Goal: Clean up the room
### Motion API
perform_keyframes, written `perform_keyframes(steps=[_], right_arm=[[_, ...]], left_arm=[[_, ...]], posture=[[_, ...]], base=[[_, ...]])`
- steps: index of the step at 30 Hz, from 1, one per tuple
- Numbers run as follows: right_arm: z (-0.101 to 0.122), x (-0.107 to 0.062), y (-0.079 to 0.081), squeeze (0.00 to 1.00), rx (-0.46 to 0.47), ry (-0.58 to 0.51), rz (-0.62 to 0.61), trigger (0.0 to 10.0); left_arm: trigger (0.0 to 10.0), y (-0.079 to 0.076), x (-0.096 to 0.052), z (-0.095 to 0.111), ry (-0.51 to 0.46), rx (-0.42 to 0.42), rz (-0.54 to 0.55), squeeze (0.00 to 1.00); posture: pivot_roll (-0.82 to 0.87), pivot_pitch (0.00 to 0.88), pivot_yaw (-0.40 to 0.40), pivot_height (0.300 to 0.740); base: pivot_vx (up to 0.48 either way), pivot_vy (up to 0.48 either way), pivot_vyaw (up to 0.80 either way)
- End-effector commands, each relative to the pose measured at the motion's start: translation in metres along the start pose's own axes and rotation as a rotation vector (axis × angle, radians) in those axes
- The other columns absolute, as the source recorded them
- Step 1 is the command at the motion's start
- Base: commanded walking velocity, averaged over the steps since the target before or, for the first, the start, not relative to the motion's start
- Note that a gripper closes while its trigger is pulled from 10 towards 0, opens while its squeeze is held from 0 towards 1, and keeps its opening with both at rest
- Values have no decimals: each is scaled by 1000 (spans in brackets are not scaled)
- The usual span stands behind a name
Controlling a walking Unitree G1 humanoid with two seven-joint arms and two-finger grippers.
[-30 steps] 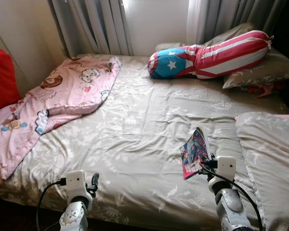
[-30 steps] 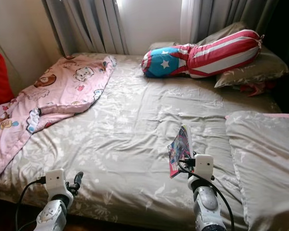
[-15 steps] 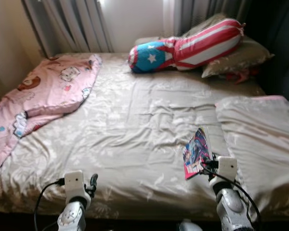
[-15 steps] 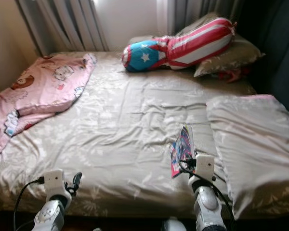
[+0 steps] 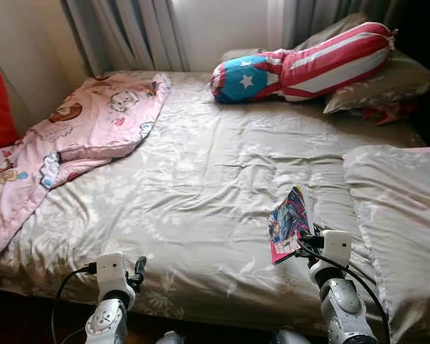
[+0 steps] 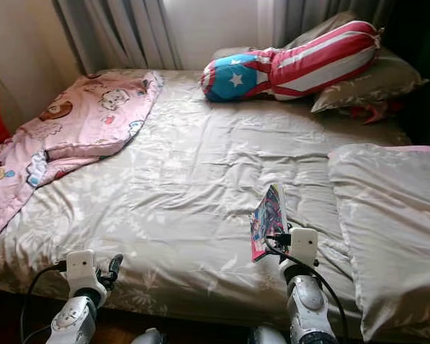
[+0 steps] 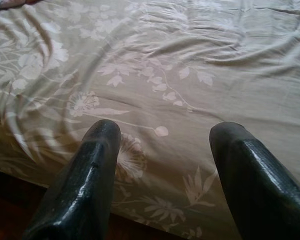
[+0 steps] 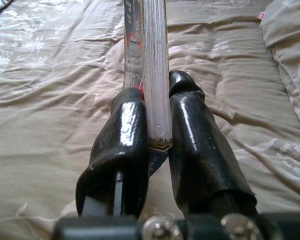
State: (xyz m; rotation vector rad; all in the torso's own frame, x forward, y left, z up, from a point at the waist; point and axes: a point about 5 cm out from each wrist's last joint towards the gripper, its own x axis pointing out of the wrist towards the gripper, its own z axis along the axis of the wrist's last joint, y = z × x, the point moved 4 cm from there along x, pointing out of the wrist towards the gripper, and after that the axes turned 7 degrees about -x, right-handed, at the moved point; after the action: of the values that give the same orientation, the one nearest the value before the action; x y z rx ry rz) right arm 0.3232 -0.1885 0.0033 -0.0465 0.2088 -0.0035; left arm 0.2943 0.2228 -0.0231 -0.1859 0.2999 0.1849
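Note:
A thin book with a colourful cover (image 5: 289,223) stands on edge above the bed's near right part, and my right gripper (image 8: 157,97) is shut on it; the page edges (image 8: 155,75) sit squeezed between the two black fingers (image 8: 127,135). My left gripper (image 7: 162,132) hangs open over the near edge of the beige flowered bedspread (image 5: 201,179), with nothing between its fingers (image 7: 97,150). In the eye views the left gripper (image 5: 140,269) sits low at the bed's front left.
A pink cartoon blanket (image 5: 79,136) lies crumpled at the bed's left. A red, white and blue star bolster (image 5: 301,68) rests on a pillow (image 5: 387,86) at the head. A large beige blanket (image 5: 401,222) fills the near right. Curtains (image 5: 136,32) hang behind.
The camera has swung back to the left and the whole scene shifted. Both arms have moved a little lower, and the book stays gripped.

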Motion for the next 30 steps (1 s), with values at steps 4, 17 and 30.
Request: perform_keyframes(steps=[4,17,30], right_arm=[[14,3,-1,0,12,-67,-2,10000],[49,27,21,0,234,-130,158,10000],[45,38,9,0,434,-2,176,10000]], left_arm=[[10000,3,0,1,1,5,5,0],[10000,15,-3,3,-4,36,6,0],[10000,31,-14,6,-20,122,-27,0]], posture=[[-106,0,56,626],[-63,48,99,626],[23,129,160,626]], base=[[0,0,0],[0,0,0],[0,0,0]])
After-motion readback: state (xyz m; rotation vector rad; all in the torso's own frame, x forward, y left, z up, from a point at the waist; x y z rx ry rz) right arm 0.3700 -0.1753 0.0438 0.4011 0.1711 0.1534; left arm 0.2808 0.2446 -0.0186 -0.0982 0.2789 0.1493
